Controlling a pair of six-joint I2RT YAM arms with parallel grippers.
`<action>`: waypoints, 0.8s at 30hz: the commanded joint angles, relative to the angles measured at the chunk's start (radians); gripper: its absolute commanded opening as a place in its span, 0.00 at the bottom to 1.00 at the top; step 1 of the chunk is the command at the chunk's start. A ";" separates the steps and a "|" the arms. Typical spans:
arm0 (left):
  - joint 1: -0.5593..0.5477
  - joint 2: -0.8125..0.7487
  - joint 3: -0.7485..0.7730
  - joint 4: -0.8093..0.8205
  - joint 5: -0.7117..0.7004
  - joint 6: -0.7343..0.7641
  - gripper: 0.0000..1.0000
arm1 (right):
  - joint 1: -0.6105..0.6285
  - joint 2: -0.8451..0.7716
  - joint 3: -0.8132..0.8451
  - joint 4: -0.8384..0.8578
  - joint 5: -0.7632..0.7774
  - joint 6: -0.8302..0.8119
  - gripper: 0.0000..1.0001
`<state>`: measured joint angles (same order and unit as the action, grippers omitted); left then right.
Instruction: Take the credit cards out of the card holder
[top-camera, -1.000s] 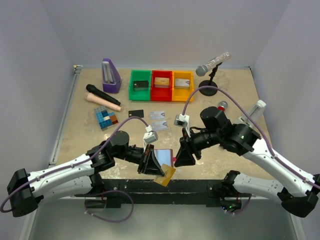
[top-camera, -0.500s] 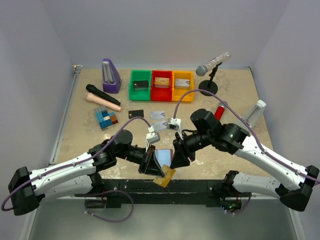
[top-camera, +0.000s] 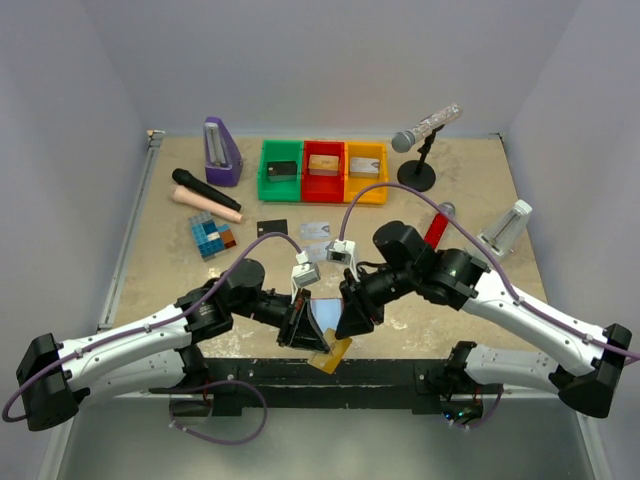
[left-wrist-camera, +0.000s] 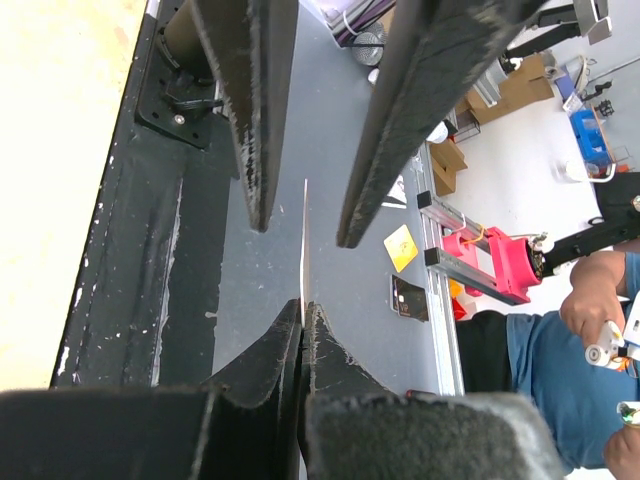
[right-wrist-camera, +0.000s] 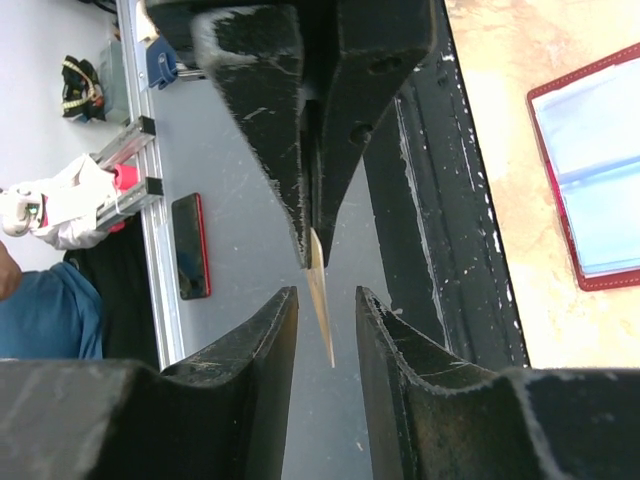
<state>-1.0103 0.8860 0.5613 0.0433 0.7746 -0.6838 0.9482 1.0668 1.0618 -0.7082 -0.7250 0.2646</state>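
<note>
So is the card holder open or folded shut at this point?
Open. The card holder lies spread on the table, its pale bluish inner pockets facing up.

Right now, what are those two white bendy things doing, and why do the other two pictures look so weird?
They are two robot arms, the left arm and the right arm, bolted to the near edge of a table. The big picture comes from a camera above and behind them. The other two come from small cameras on the wrists, so each tool's black fingers look huge. The left tool is shut on a gold card, seen edge-on in the wrist pictures. The right tool has a finger on each side of that card, with gaps left. The open red card holder lies on the table beside them. Further back lie a black card, a silvery card, three coloured bins and a black microphone.
</note>
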 joint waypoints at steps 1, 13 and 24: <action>-0.007 -0.012 0.029 0.043 0.012 0.009 0.00 | 0.004 -0.005 -0.022 0.053 -0.010 0.016 0.34; -0.010 -0.018 0.023 0.040 0.005 0.018 0.00 | 0.008 -0.005 -0.033 0.069 -0.022 0.022 0.14; 0.007 -0.113 0.064 -0.210 -0.194 0.121 0.57 | -0.049 -0.071 -0.051 0.064 -0.034 0.064 0.00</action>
<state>-1.0168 0.8471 0.5625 -0.0093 0.7181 -0.6331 0.9455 1.0519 1.0225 -0.6640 -0.7597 0.3000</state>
